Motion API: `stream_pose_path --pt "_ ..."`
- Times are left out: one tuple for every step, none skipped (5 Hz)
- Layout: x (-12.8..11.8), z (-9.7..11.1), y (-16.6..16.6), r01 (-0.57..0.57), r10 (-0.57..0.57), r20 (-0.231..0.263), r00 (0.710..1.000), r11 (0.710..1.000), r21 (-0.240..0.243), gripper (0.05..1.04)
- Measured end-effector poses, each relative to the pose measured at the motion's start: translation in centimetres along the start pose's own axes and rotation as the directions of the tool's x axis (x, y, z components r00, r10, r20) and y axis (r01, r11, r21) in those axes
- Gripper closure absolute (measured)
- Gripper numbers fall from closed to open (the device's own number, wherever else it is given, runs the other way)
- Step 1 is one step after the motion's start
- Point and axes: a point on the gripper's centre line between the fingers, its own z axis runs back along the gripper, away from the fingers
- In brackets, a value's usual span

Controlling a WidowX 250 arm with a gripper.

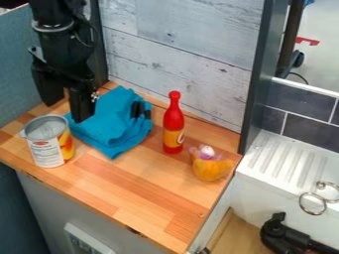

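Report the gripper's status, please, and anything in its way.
Gripper open, empty. Blue cloth bunched close by, on counter. Open can nearby, possible obstacle.

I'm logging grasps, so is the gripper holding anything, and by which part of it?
Nothing is held: the gripper has its jaws apart and empty, near the can and blue cloth.

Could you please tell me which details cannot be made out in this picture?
In the camera view:
- Wood under the blue cloth: hidden by the cloth.
- Back of the can: hidden by its front.
- Small black piece at the cloth: too small to identify.
- Black device, lower right: cut off by the picture's edge.
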Motion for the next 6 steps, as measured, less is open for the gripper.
stream_pose_path --pt "-0.2 -0.6 -0.1 0.017 -0.017 -0.021 1.000 1.000 -0.014 0.083" --pt "-0.7 -1.8 4.1 0.178 -0.180 -0.012 0.984 0.981 -0.070 0.083" --pt "-1.1 -2.9 7.6 0.156 -0.160 -0.042 0.986 0.983 -0.094 0.083" --pt "-0.8 -4.4 8.4 0.175 -0.184 -0.077 0.980 0.978 -0.113 0.083" --pt "-0.6 -6.0 9.6 0.167 -0.182 -0.104 0.978 0.977 -0.133 0.083" --pt "-0.5 -6.4 10.7 0.156 -0.170 -0.126 0.977 0.981 -0.115 0.083"
